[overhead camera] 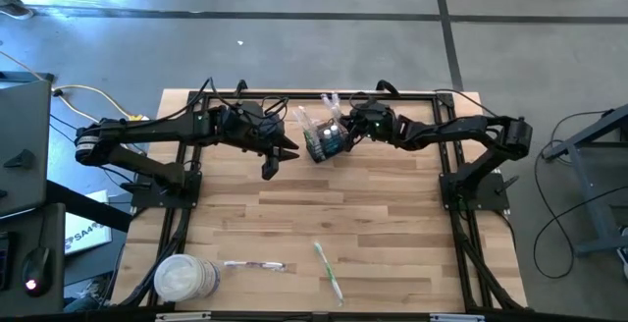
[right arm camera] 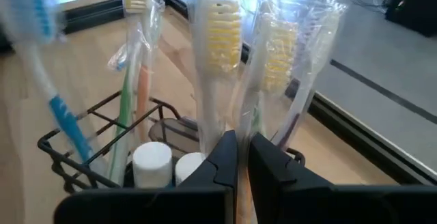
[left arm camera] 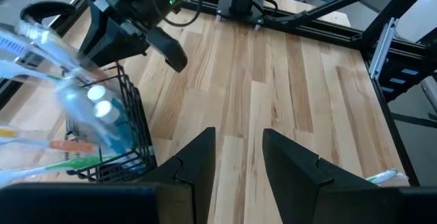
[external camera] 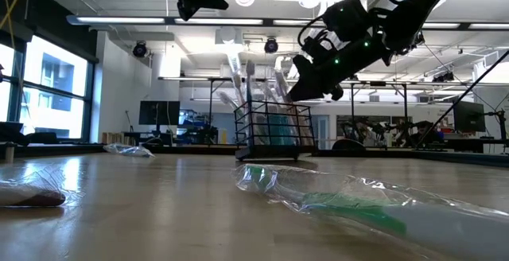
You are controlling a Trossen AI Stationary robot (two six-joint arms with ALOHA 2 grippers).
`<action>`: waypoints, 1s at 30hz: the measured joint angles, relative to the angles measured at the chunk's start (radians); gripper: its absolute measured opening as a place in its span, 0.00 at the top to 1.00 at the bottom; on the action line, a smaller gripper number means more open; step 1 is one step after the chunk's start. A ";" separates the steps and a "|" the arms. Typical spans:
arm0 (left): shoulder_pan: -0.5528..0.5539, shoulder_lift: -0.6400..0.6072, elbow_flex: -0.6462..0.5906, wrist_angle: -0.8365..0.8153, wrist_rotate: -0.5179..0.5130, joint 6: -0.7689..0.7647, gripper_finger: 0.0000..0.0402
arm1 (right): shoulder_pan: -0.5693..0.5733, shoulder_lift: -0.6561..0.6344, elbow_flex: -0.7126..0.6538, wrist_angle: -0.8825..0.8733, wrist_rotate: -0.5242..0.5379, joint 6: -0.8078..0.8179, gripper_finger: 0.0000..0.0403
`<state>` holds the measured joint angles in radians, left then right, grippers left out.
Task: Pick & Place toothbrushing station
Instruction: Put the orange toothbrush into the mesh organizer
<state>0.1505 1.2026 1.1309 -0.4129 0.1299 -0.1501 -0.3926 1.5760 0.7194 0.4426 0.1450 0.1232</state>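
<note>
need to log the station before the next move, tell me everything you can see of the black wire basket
The black wire basket is a small boxy frame of thin dark wire with open sides, standing upright on the wooden table near its far edge, between the two arms. It is packed with wrapped toothbrushes standing bristles up, leaning out over its rim, plus white-capped tubes. The right gripper is shut at its rim on the right side; the left gripper hangs apart from it.
</note>
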 joint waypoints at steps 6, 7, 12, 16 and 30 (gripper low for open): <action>0.001 0.000 0.000 -0.003 -0.002 0.008 0.70 | 0.012 0.000 0.001 -0.011 0.006 0.001 0.98; 0.001 0.000 0.000 -0.003 -0.003 0.008 0.70 | 0.012 0.000 0.001 -0.011 0.006 0.000 0.98; 0.001 0.000 0.000 0.000 -0.006 0.015 0.70 | 0.012 0.000 0.001 -0.017 0.002 0.002 0.98; 0.001 0.000 0.000 0.000 -0.009 0.015 0.70 | 0.012 0.000 0.001 -0.023 -0.003 0.003 0.97; 0.001 0.000 0.000 0.000 -0.009 0.014 0.70 | 0.013 0.001 0.001 -0.036 -0.018 0.013 0.93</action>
<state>0.1513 1.2026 1.1309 -0.4131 0.1207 -0.1356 -0.3798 1.5768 0.7204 0.4070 0.1273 0.1360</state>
